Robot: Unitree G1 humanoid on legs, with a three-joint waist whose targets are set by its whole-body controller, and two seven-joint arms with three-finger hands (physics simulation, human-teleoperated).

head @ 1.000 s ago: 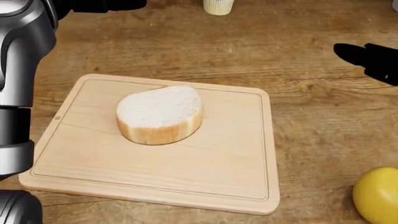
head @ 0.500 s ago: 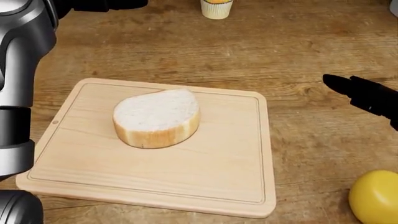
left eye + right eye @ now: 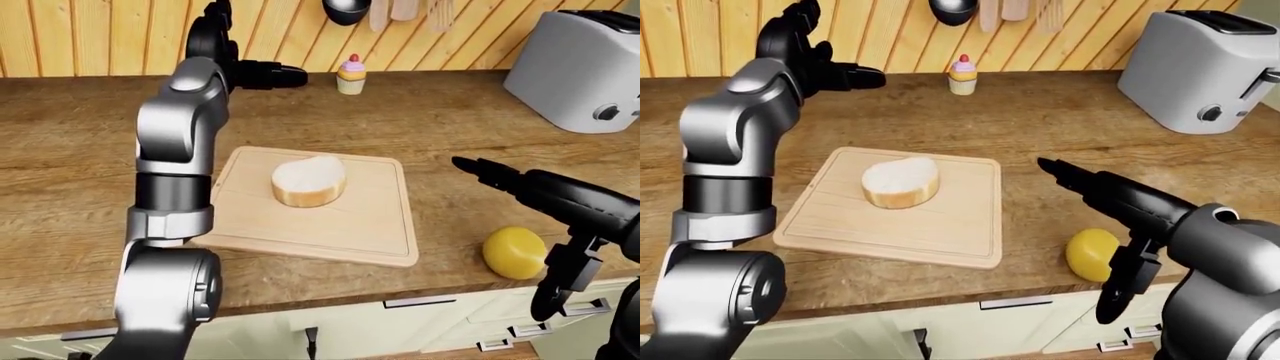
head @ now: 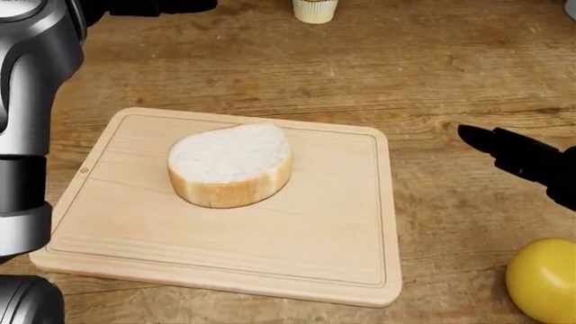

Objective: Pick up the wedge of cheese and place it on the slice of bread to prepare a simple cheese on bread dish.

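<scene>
A thick slice of white bread (image 4: pixel 231 164) lies on a pale wooden cutting board (image 4: pixel 333 250). The cheese (image 3: pixel 514 253) is a rounded yellow piece on the counter to the right of the board, near the counter's edge; it also shows in the head view (image 4: pixel 543 280). My right hand (image 3: pixel 497 178) is open, its black fingers stretched out low over the counter between board and cheese, above and left of the cheese and not touching it. My left hand (image 3: pixel 825 67) is open and empty, raised high at the top left, far from the bread.
A cupcake (image 3: pixel 350 73) stands near the wooden wall behind the board. A silver toaster (image 3: pixel 580 67) stands at the top right. Utensils hang on the wall above. My left arm (image 3: pixel 180 142) rises beside the board's left edge. Drawers lie below the counter edge.
My right hand has moved left and down in the head view, closer to the board's right edge. The view shifted slightly. Bread, cheese and left arm have not moved.
</scene>
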